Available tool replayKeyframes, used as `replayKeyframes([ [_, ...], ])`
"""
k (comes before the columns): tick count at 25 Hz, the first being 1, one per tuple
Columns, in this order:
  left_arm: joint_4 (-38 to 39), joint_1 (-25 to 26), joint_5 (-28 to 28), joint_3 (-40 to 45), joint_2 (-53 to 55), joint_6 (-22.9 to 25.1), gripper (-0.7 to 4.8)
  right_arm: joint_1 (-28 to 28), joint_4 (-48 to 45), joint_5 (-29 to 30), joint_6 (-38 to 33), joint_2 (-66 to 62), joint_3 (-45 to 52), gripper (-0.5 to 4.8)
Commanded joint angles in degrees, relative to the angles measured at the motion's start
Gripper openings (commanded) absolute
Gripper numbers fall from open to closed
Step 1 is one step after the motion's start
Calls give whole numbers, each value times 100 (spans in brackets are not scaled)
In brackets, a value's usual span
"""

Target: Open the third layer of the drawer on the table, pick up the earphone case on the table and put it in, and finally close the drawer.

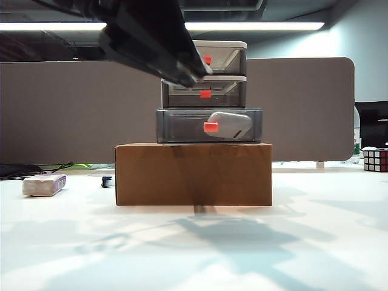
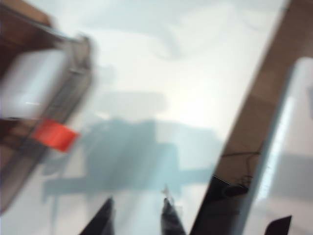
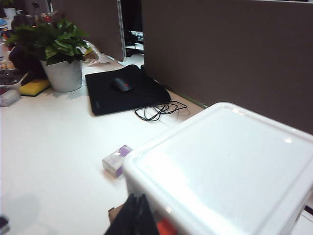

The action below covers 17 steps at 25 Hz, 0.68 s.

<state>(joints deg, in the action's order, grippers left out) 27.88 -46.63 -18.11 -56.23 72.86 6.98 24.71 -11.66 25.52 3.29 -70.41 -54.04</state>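
Observation:
The drawer (image 1: 206, 91) stands on a cardboard box. Its third layer (image 1: 182, 125) is pulled out towards the exterior camera, red handle (image 1: 211, 127) in front. The white earphone case (image 1: 229, 125) lies inside it. A dark arm (image 1: 151, 36) crosses in front of the two upper tiers. In the blurred left wrist view my left gripper (image 2: 137, 213) is open and empty above the table (image 2: 171, 73), apart from the open third layer (image 2: 73, 98) holding the earphone case (image 2: 32, 85). My right gripper (image 3: 138, 208) is shut, beside the drawer's white top (image 3: 220, 166), close to a red handle (image 3: 164, 227).
The brown cardboard box (image 1: 193, 174) carries the drawer. A greyish block with a purple edge (image 1: 43, 184) lies left of it, with a small dark item (image 1: 107, 180) nearby. A puzzle cube (image 1: 376, 159) sits far right. A potted plant (image 3: 61, 73) and black mat (image 3: 127, 90) stand by the partition.

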Motion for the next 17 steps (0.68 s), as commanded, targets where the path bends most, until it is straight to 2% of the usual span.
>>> replayKeyframes([
  [1, -621, 9, 208, 192, 125, 28, 76, -2, -37, 4, 22, -389, -472, -6],
  [9, -990, 179, 286, 227, 697, 26, 74, -2, -7, -4, 22, -1818, -1799, -6],
  [15, -1405, 179, 444, 229, 903, 31, 72, -2, 31, -173, 317, -2203, -1985, -6],
  [17, -1543, 181, 468, 229, 940, 28, 53, -2, 225, -275, 378, -2262, -1987, -6],
])
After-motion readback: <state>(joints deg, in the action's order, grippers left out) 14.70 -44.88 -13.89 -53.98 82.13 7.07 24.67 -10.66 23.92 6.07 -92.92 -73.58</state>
